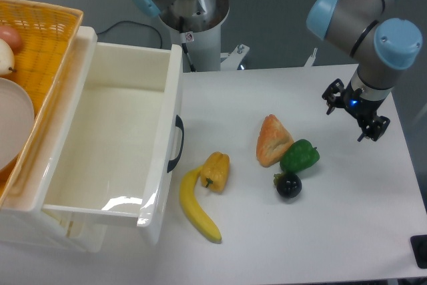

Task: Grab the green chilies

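The green chilies [299, 155] are a glossy bright-green, lumpy pepper-shaped toy lying on the white table [347, 231], right of centre. It touches an orange wedge-shaped toy and a dark round fruit. My gripper [352, 109] hangs above the table to the upper right of the green chilies, well apart from them. Its two black fingers [331, 93] stick out on either side of the wrist, spread apart and empty.
An orange wedge-shaped toy [272, 139] lies left of the chilies and a dark purple-black fruit [289, 185] just below them. A yellow-orange pepper [215, 171] and a banana [195, 207] lie further left. A white open drawer [113, 145] and an orange basket [33, 38] fill the left side.
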### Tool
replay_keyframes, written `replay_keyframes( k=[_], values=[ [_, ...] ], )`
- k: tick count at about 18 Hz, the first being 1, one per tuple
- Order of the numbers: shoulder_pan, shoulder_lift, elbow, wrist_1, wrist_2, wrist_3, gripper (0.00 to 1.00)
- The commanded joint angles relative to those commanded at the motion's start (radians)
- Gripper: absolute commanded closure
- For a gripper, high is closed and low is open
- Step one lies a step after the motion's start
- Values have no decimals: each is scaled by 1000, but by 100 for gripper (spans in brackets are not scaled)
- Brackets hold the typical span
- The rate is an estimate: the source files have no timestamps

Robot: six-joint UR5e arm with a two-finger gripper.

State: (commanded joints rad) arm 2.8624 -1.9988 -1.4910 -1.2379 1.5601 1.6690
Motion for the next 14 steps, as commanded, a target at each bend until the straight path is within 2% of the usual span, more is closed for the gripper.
replay_keyframes(
  k=[6, 8, 10, 12, 14],
  values=[
    [-9, 0, -24, 11, 0, -38, 0],
    [-9, 5, -82, 79, -2, -121, 0],
    [-8, 12, -147, 153, -5, -141, 0],
    [-2, 18, -176, 156, -27, -132, 0],
    [11, 15, -189, 156, -108, -135, 0]
  ],
)
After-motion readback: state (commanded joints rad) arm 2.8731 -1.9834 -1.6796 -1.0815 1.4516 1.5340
